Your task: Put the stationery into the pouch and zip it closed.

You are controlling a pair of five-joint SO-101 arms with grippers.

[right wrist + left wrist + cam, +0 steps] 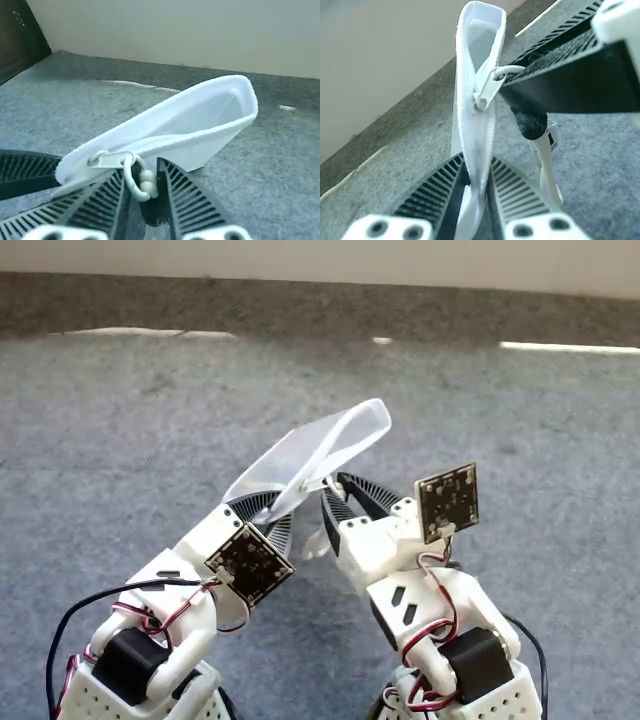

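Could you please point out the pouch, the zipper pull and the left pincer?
pouch (200,117), right wrist view, its white fabric.
zipper pull (487,87), left wrist view, its tab.
left pincer (476,165), left wrist view, between its fingertips.

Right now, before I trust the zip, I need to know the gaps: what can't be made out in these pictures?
What the pouch holds: high view, the left gripper and right gripper cover its lower part.
Zip below the slider: left wrist view, pinched inside the left gripper.
Pouch's near end: right wrist view, behind the right gripper.
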